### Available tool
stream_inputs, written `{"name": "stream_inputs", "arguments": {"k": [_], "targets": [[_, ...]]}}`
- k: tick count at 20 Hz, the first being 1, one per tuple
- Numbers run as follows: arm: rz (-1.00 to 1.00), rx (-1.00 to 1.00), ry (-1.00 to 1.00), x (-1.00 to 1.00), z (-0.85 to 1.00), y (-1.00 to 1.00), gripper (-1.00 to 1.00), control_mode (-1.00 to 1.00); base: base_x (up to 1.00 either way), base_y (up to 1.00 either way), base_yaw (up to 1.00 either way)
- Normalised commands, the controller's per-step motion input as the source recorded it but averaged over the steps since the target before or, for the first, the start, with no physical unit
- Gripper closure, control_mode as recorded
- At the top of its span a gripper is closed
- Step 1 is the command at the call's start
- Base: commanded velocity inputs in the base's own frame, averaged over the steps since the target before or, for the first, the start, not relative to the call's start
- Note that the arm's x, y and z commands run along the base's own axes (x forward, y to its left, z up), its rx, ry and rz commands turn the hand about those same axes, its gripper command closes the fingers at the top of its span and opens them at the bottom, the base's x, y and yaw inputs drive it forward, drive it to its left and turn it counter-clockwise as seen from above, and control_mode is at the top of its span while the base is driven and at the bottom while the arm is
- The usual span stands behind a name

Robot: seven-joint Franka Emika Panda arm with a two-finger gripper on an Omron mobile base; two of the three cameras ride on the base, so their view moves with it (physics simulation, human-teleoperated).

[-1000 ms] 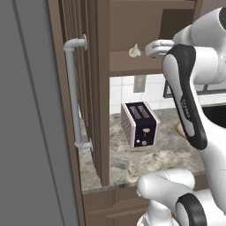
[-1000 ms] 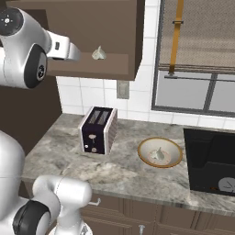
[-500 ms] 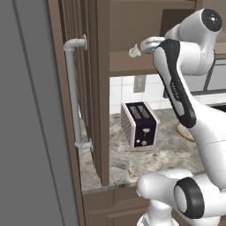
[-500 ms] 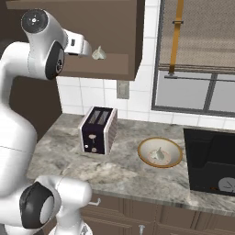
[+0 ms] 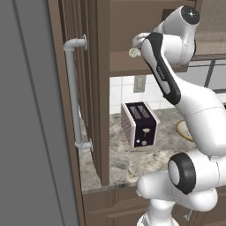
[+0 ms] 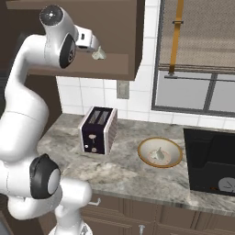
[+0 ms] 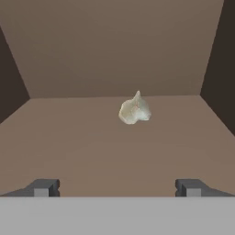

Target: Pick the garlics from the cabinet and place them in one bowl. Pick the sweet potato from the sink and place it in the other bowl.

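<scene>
One garlic (image 7: 134, 110) lies on the brown shelf floor of the cabinet (image 7: 114, 55), a short way beyond my fingertips (image 7: 43, 187). My gripper (image 7: 117, 188) is open and holds nothing. From the right base the gripper (image 6: 94, 46) reaches into the cabinet (image 6: 117, 41), right beside that garlic (image 6: 99, 54). The left base view also shows this garlic (image 5: 132, 52) towards the back of the shelf. A second garlic (image 6: 158, 153) lies in the tan bowl (image 6: 160, 143) on the counter. The black sink (image 6: 211, 156) sits at the right. The sweet potato is hidden and the red bowl is out of view.
A dark toaster (image 6: 97, 130) stands on the granite counter (image 6: 119, 174) under the cabinet. The tall grey fridge (image 5: 31, 132) closes off the left. A window with a blind (image 6: 197, 55) rises behind the sink.
The arm has swung up and its hand has moved in towards the garlic on the cabinet shelf. The jaws stayed open. The garlic, toaster and bowl have not moved.
</scene>
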Motion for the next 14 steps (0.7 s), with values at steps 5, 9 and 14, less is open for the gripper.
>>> {"name": "stream_inputs", "arguments": {"k": [5, 9, 14], "targets": [[0.00, -0.03, 0.00, 0.55, -0.21, 0.00, -1.00, -1.00, 0.00, 0.00, 0.00], [0.00, -0.01, 0.00, 0.42, -0.11, 0.00, -1.00, -1.00, 0.00, 0.00, 0.00], [0.00, 0.00, 0.00, 0.56, -0.06, -0.07, -1.00, -1.00, 0.00, 0.00, 0.00]]}}
